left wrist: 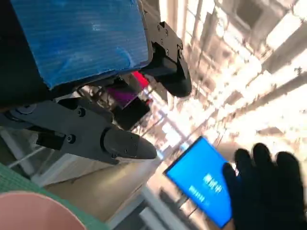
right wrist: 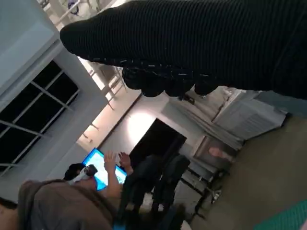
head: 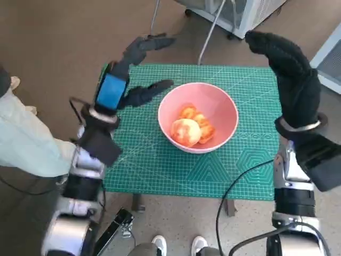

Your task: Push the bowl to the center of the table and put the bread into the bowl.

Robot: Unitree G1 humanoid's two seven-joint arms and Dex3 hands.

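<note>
Bread (head: 192, 128) is already sitting in the pink bowl (head: 224, 109), about mid-counter (head: 160, 170). Left hand (head: 136, 72) near the far left corner, fingers spread, holding nothing. Right hand (head: 290, 74) over the right edge, also empty. I'd just lift both straight away, no bumping the rim.

Hard brown and grey floor (head: 53, 37) surrounds the small table; at one o'clock, a white slatted metal cabinet (head: 250, 13) beside thin metal legs (head: 210, 32).
</note>
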